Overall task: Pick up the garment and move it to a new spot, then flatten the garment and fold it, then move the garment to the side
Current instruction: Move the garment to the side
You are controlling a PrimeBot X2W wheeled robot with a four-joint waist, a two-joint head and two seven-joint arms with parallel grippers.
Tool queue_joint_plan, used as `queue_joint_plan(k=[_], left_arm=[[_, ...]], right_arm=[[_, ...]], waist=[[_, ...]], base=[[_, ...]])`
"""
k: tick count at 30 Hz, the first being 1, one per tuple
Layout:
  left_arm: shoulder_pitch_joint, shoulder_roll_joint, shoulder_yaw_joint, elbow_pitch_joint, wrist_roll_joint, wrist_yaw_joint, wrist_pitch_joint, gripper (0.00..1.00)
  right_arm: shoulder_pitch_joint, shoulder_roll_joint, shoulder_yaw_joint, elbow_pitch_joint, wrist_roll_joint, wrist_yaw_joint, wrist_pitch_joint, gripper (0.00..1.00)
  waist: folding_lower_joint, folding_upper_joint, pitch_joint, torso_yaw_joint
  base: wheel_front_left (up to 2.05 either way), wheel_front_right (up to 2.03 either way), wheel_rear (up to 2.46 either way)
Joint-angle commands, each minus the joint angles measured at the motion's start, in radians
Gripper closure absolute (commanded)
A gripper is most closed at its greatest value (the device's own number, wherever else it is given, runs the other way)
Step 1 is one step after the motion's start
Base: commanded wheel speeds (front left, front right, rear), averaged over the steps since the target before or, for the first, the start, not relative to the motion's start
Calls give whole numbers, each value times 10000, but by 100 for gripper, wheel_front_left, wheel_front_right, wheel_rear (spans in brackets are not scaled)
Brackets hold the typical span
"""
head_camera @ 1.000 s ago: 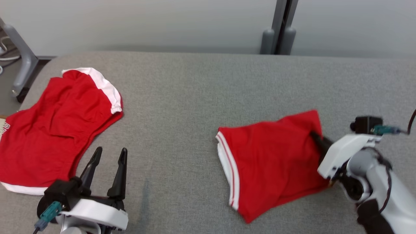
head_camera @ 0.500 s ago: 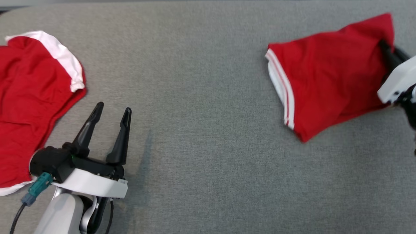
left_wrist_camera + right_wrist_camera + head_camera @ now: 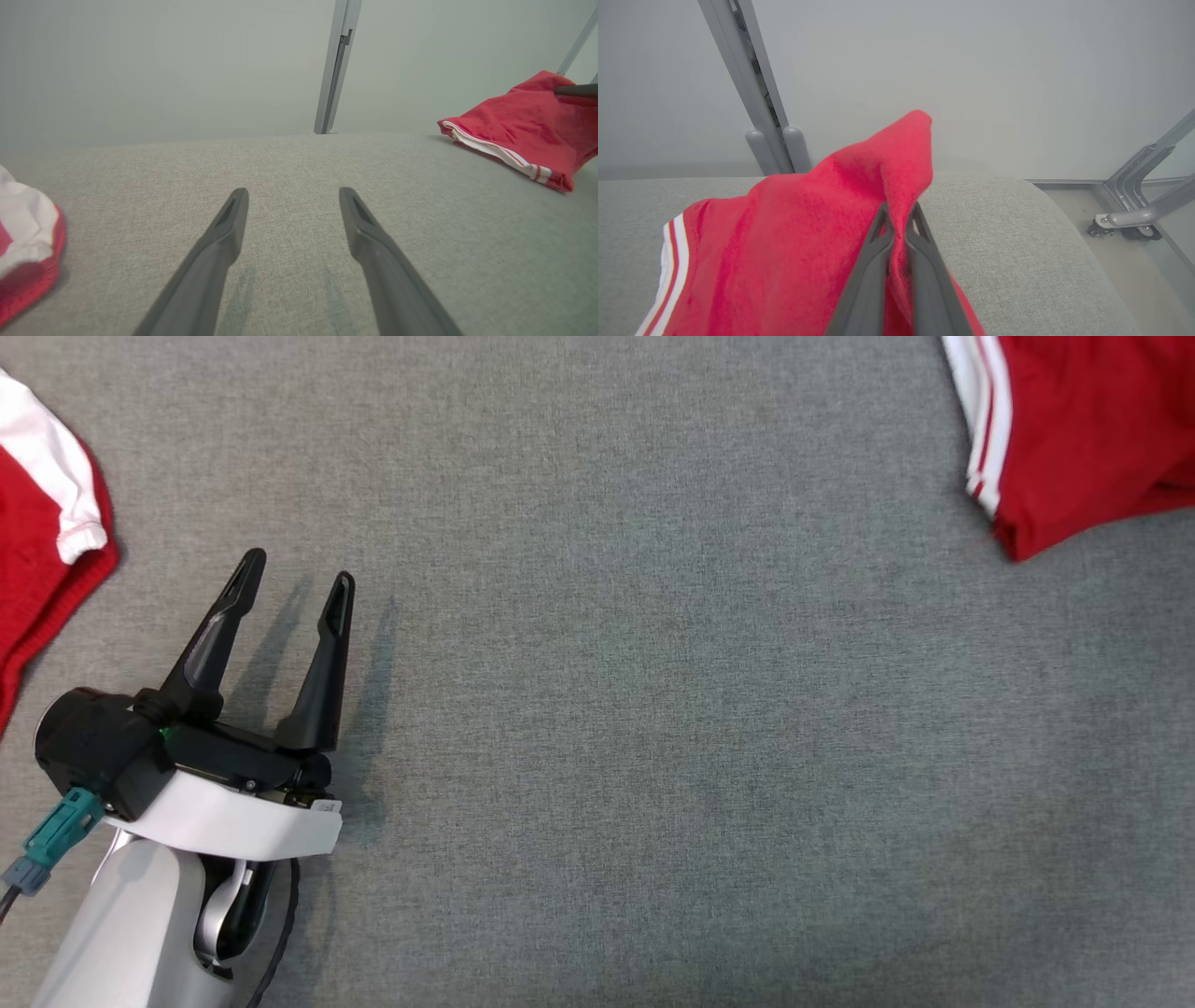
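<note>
From the head view, the left gripper [image 3: 299, 569] hovers over the near left part of the grey padded surface [image 3: 653, 728], its fingers spread wide with nothing between them. The folded red garment [image 3: 1092, 420] lies toward the far right of the surface, its white-striped hem turned toward the middle. A second red piece [image 3: 37, 551] lies at the left side, near the left gripper but not touching it.

From the left wrist view, we look between the two open fingers of the left gripper [image 3: 294, 191] at bare surface [image 3: 289, 154]. The garment [image 3: 514, 126] sits well apart on the right, one end raised and the striped hem low against the padding. The second red piece [image 3: 23, 247] shows at the left.

From the right wrist view, the right gripper [image 3: 900, 207] is closed tight on a pinch of the garment [image 3: 798, 233], which rises into a soft peak above the fingertips. The rest drapes down onto the surface [image 3: 1008, 224], short of its rounded far right corner.

We judge the cloth light, limp and yielding, so it will sag and trail from any single hold. The folded layers could slide apart unless the pinch catches all of them. The thicker striped hem looks like the firmest place for a second hold.
</note>
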Motion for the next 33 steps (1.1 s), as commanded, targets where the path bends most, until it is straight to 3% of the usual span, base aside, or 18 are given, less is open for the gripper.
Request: queue_joint_plan(k=[1, 8, 15, 16, 17, 18, 27, 33], left_arm=[[-122, 14, 33, -23, 73, -53, -2, 0], [-316, 40, 35, -222, 107, -78, -3, 0], [-447, -49, 81, -371, 135, -78, -3, 0], [-445, -64, 79, -373, 142, -81, -3, 0], [-439, -79, 79, -371, 154, -84, -3, 0], [-434, -84, 77, -358, 167, -85, -3, 0], [-257, -319, 68, -149, 185, -87, -3, 0], [56, -470, -1, 164, 172, -82, -2, 0]], right_arm=[[-105, -85, -54, 33, -139, 0, 7, 100], [-677, -273, -1222, 274, -1701, 0, -35, 100], [-948, 30, -2254, 361, -3180, 0, -66, 100], [-946, 108, -2382, 374, -3358, 0, -55, 89], [-952, 175, -2500, 379, -3499, 0, -65, 61], [-937, 243, -2596, 392, -3633, 0, -96, 0], [-655, 761, -2688, 493, -4404, 0, -520, 0], [-208, 1151, -2082, 486, -4031, 0, -966, 0]], waist=[[0, 0, 126, -8], [0, 0, 460, 167], [0, 0, 588, 367], [0, 0, 594, 387], [0, 0, 595, 407], [0, 0, 587, 424], [0, 0, -65, 362], [0, 0, -893, 211]], base=[[0, 0, 0], [0, 0, 0], [0, 0, 0], [0, 0, 0], [0, 0, 0], [0, 0, 0], [0, 0, 0], [0, 0, 0]])
